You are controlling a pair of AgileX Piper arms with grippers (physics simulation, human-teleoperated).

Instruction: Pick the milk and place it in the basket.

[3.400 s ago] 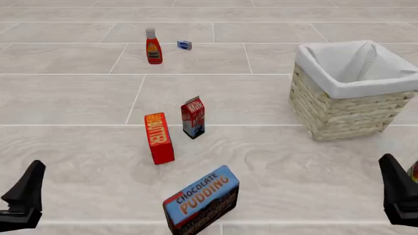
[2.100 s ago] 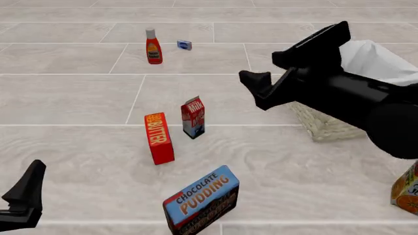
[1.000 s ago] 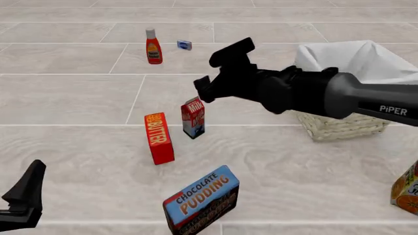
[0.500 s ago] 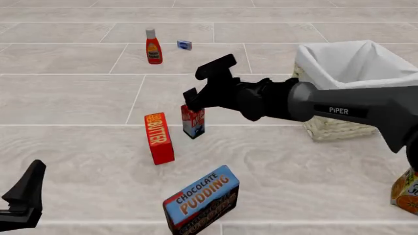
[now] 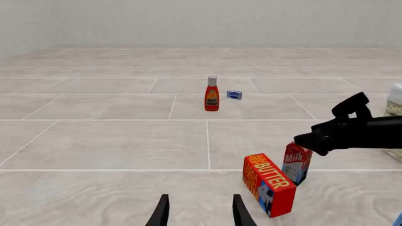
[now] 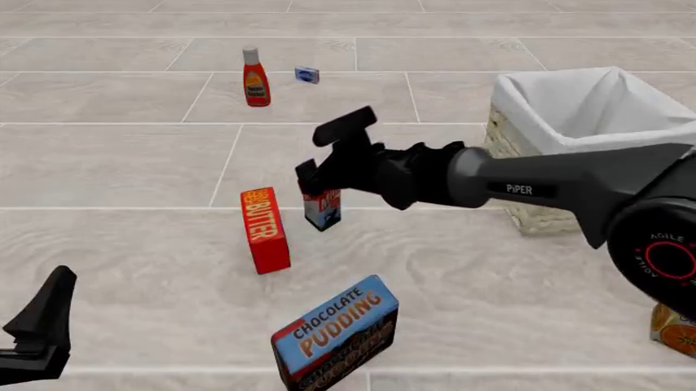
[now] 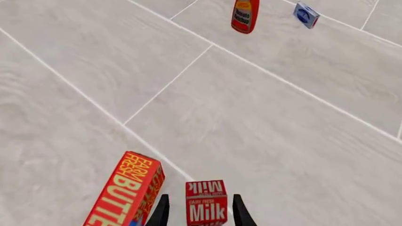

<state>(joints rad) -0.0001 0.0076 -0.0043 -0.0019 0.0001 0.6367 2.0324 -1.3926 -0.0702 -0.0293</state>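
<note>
The milk (image 6: 324, 211), a small carton with a red top and blue base, stands upright on the floor next to the butter box; its top is hidden behind my right gripper. My right gripper (image 6: 326, 152) is open and hangs just above the carton. In the right wrist view the milk (image 7: 206, 208) sits between the two open fingers (image 7: 163, 210). The left wrist view shows the milk (image 5: 296, 162) under the right gripper (image 5: 333, 121). The basket (image 6: 547, 199), pale wicker with white lining, stands at the right. My left gripper (image 6: 39, 332) is open and empty at the near left.
A red butter box (image 6: 264, 229) stands just left of the milk. A chocolate pudding box (image 6: 335, 330) lies in front. A ketchup bottle (image 6: 256, 77) and a small blue box (image 6: 306, 72) are far back. An orange juice carton (image 6: 676, 326) sits at the near right edge.
</note>
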